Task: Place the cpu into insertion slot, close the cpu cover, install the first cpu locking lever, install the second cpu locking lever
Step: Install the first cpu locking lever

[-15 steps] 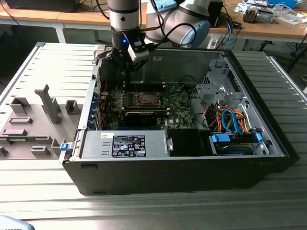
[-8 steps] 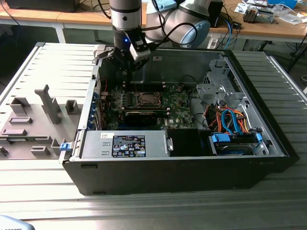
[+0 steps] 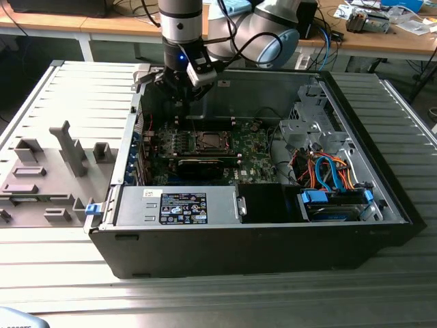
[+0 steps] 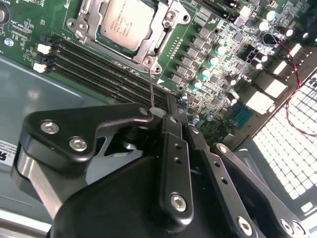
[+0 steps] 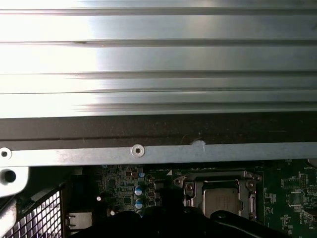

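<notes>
The gripper (image 4: 173, 115) hangs inside the open computer case (image 3: 355, 123), just above the green motherboard (image 4: 218, 54), with its dark fingers drawn together and no gap showing between them. Just beyond the fingertips lies the insertion slot (image 4: 79, 22). The cpu (image 4: 126, 22) is already seated in it, silver top up, and the cpu cover (image 4: 159, 39) is folded flat around it as a metal frame. A thin wire locking lever (image 4: 150, 87) runs from the near corner of that frame straight towards the fingertips, and its pale tip ends just beside them. Whether the fingers actually pinch it or only press against it cannot be settled from these views. By my reading the step in hand is a lever, not the chip or the cover. To do it well, the contact should stay near the lever's free end, the push should follow the lever's own arc round its pivot, and the wire should be carried sideways under its catch without bending it or scraping the memory slots (image 4: 94, 64) alongside. There is print on the cpu top and on a blue-and-white label (image 3: 183, 208) on the grey power supply (image 3: 136, 205) well below the gripper in the exterior view — none of it is read out here.
</notes>
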Available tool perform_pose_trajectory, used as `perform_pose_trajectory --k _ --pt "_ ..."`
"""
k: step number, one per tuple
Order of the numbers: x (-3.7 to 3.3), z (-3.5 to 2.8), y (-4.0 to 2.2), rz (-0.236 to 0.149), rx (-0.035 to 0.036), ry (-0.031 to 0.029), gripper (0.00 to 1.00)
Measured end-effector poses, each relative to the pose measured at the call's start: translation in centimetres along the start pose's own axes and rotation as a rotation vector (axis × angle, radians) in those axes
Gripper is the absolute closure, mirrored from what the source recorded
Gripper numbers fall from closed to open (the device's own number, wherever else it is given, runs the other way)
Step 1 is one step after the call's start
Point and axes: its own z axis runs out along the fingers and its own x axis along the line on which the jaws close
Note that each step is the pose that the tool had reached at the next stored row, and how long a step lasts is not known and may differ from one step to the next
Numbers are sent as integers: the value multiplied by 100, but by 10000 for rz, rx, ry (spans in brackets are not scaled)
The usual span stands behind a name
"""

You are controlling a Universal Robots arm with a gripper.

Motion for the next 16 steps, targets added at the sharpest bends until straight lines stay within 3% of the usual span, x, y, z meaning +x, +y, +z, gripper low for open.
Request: perform_pose_trajectory --k 16 --pt "-144 5 3 -1 0 23 89"
